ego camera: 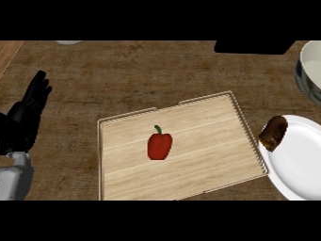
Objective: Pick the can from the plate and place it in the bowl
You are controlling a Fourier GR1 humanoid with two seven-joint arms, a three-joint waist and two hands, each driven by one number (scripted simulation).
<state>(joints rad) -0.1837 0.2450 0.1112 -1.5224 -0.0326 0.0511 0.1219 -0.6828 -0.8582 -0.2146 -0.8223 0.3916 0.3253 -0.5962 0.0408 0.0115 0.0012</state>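
Resting at left, the left hand (20,120) showed straight fingers, holding nothing; the can (274,133) lay ungrasped at the plate (308,172) edge, so the pick seemingly called for a reach there, before the bowl (320,70)

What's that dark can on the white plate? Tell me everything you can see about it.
The can is a dark brown cylinder with a lighter reddish-brown patch on its side; its label cannot be read. It looks tilted or lying rather than standing upright, resting on the left rim of the white plate, close beside the right edge of the wooden tray; whether it touches the tray is unclear. Nothing holds it: the only robot hand in view rests open at the far left.
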